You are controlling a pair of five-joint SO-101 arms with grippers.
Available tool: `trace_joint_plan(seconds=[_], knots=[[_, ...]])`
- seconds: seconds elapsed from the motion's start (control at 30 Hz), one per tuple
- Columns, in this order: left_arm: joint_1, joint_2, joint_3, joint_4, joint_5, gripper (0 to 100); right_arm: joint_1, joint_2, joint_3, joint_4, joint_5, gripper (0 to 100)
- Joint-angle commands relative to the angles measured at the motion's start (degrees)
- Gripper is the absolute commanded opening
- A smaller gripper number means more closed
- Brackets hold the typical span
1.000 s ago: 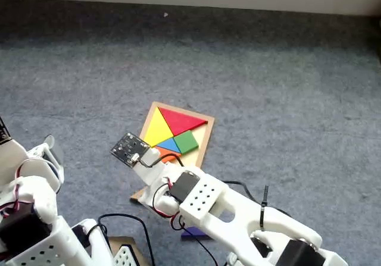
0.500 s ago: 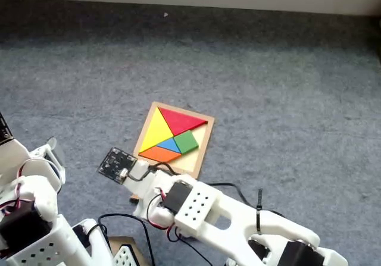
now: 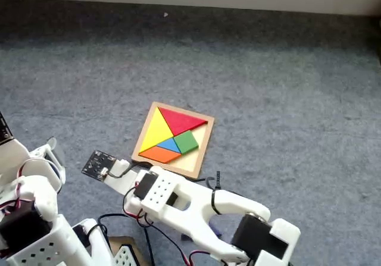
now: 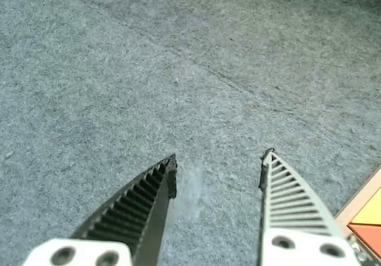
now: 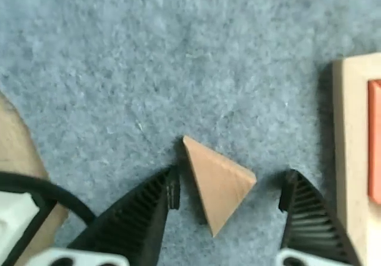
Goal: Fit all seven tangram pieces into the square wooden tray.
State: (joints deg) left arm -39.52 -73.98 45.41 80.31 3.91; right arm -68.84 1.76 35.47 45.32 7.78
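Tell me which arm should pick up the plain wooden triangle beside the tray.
Right. The right gripper is open with the wooden triangle between its jaws, on the carpet beside the tray. The left gripper is open over bare carpet.

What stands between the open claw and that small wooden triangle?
Nothing visible. The wooden triangle lies bare on the carpet, framed by the open right gripper in the right wrist view, with the rim of the tray off to one side.
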Motion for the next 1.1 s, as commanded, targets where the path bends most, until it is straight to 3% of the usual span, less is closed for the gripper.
trace_joint_plan(seconds=[0.0,0.1,0.3,0.63,0.87,1.07], knots=[[0.8,-0.3,-0.7,-0.3,0.3,23,0.7,1.5,-3.1,-0.9,2.3,26.7],[0.8,-0.3,-0.7,-0.3,0.3,23,0.9,3.5,-3.1,-0.9,2.9,25.9],[0.8,-0.3,-0.7,-0.3,0.3,23,0.9,4.1,-3.1,-0.9,3.2,11.6],[0.8,-0.3,-0.6,-0.1,0.3,23,4.4,3.3,-3.1,-0.7,3.2,10.5],[0.8,-0.3,-0.6,0.1,0.3,23,6.0,-11.1,-2.8,6.0,3.2,10.5],[0.9,-0.3,0.7,-0.6,0.3,23,11.8,-23.3,1.6,7.1,3.1,10.5]])
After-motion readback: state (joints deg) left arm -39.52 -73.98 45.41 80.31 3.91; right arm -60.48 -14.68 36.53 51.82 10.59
